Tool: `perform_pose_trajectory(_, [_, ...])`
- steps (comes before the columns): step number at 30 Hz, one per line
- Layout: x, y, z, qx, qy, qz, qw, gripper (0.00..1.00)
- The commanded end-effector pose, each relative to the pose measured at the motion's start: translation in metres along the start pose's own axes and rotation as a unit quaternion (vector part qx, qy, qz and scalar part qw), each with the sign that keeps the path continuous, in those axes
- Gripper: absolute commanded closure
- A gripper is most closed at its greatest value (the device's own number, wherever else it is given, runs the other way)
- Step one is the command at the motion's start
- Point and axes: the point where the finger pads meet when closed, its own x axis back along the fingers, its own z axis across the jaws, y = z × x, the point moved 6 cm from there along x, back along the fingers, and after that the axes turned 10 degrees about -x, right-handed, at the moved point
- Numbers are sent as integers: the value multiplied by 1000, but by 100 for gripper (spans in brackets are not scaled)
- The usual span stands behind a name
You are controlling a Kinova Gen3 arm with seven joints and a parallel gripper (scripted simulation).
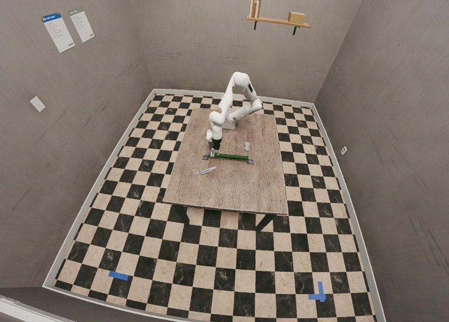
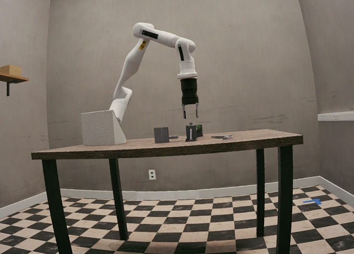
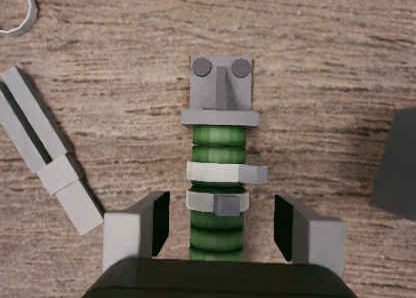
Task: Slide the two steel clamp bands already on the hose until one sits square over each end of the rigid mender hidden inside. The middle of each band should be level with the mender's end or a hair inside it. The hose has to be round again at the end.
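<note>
One green ribbed hose runs up the middle of the wrist view and across the table centre in the top view, each end held by a grey bracket: one above centre in the wrist view, two visible from the top, left and right. Two steel bands sit on the hose close together near the upper bracket: the first band above, the second band just below it, tab facing the camera. The gripper hangs above the hose with fingers spread wide, one on each side of the hose, holding nothing. One grey two-pronged tool lies at left, one ring upper left, one dark block at the right edge.
</note>
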Motion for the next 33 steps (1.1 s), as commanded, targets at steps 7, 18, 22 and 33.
perform_pose_trajectory(7, [-7,0,-2,0,-1,1,1000,0])
perform_pose_trajectory(18, [-12,1,-2,0,-1,1,1000,0])
perform_pose_trajectory(22, [-12,1,-2,0,-1,1,1000,0])
perform_pose_trajectory(33, [-45,1,-3,0,-1,1,1000,0])
